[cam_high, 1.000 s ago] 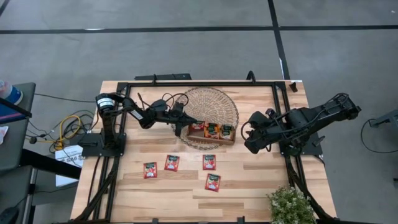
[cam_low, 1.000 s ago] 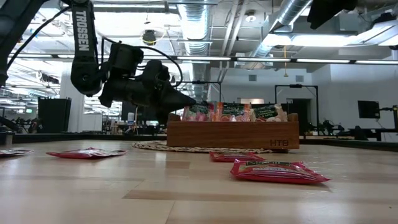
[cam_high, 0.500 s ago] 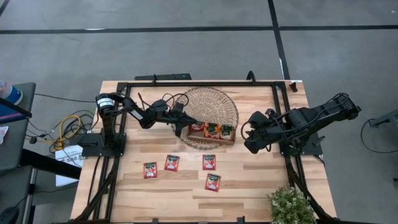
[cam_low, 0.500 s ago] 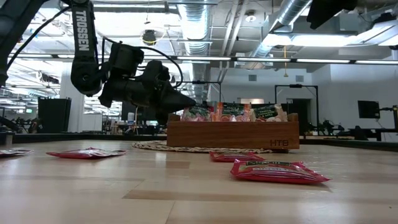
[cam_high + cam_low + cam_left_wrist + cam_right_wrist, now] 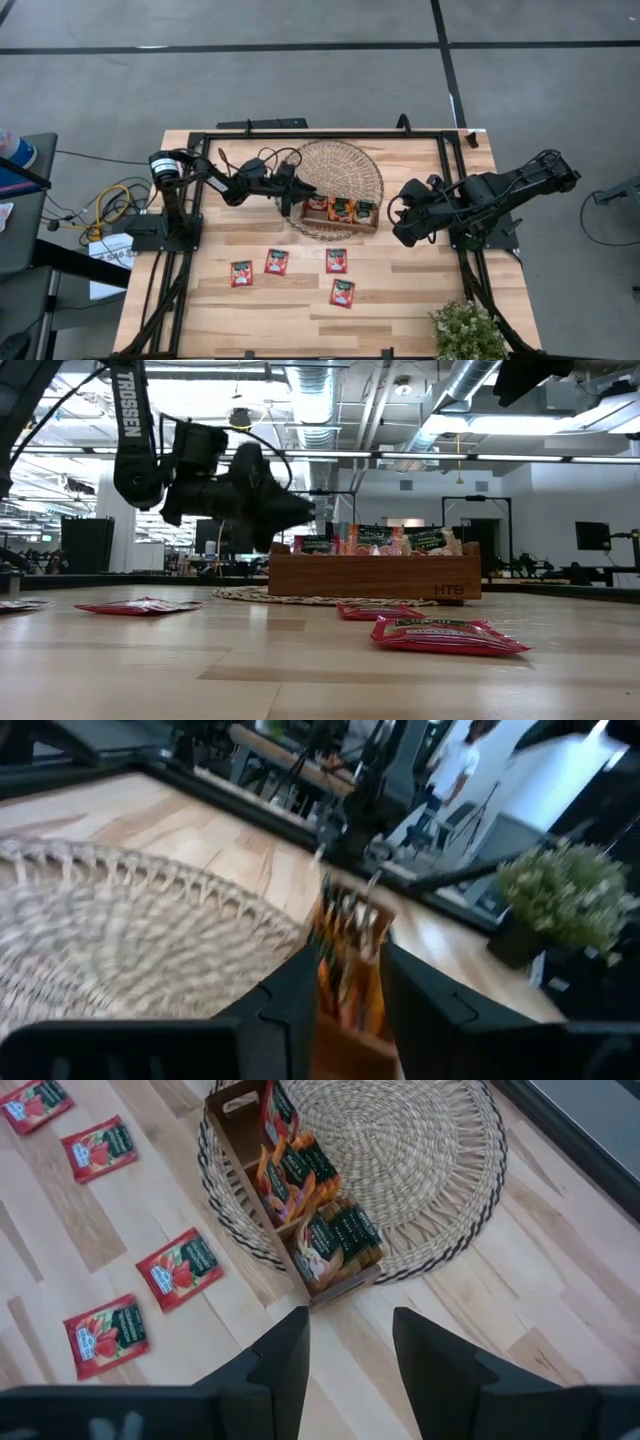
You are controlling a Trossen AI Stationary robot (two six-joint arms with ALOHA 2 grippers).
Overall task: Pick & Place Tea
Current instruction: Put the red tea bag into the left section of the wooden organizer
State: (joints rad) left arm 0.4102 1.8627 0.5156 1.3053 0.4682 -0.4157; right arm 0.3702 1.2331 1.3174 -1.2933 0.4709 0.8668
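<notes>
The tea sachets are red-orange with green tops. Several stand upright in the brown wooden tray (image 5: pixel 341 225), which rests on a round woven mat (image 5: pixel 345 165). Others lie flat on the table: (image 5: pixel 241 273), (image 5: pixel 276 262), (image 5: pixel 336 260), (image 5: pixel 342 293). My left gripper (image 5: pixel 300 193) hangs open in the air just left of and above the tray's left end (image 5: pixel 305 515). In the left wrist view the tray's sachets (image 5: pixel 345 955) show between its fingers, apart from them. My right gripper (image 5: pixel 405 232) waits open to the right of the tray (image 5: pixel 348 1350).
A black frame rail (image 5: pixel 320 135) runs round the table's edges. A potted plant (image 5: pixel 468 330) stands at the near right corner. Bare wood lies between the flat sachets and the near edge. The mat (image 5: pixel 420 1160) spreads beyond the tray (image 5: pixel 340 1280) toward the far edge.
My left gripper has risen a little from the tray's left end. In the low view the sachets at that end stand lower and flatter than half a second ago. The right arm has kept still.
</notes>
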